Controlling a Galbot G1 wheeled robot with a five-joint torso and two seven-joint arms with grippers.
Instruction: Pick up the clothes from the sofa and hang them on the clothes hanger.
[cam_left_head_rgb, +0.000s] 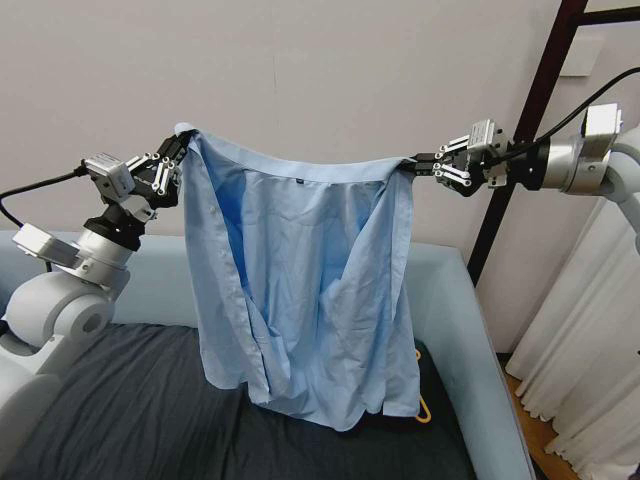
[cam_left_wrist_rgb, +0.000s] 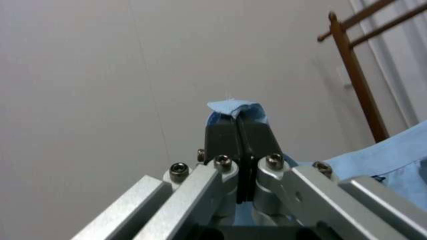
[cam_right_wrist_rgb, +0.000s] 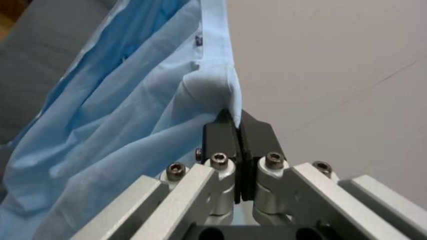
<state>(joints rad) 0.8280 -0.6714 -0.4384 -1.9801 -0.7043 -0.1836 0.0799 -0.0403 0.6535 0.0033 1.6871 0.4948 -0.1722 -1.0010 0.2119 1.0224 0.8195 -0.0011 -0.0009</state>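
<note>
The light blue shirt (cam_left_head_rgb: 310, 290) hangs spread wide above the sofa (cam_left_head_rgb: 470, 330). Its top edge is pinched at one end by the left gripper (cam_left_head_rgb: 182, 158) and at the other by the right gripper (cam_left_head_rgb: 414, 165). The hem hangs near the dark seat cushion (cam_left_head_rgb: 130, 410). The dark wooden clothes rack (cam_left_head_rgb: 535, 110) stands upright beside the sofa's right end.

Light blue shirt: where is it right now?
In the head view the light blue button-up shirt hangs spread above the pale blue sofa, its top corners pinched by the left end effector and the right end effector.
</note>
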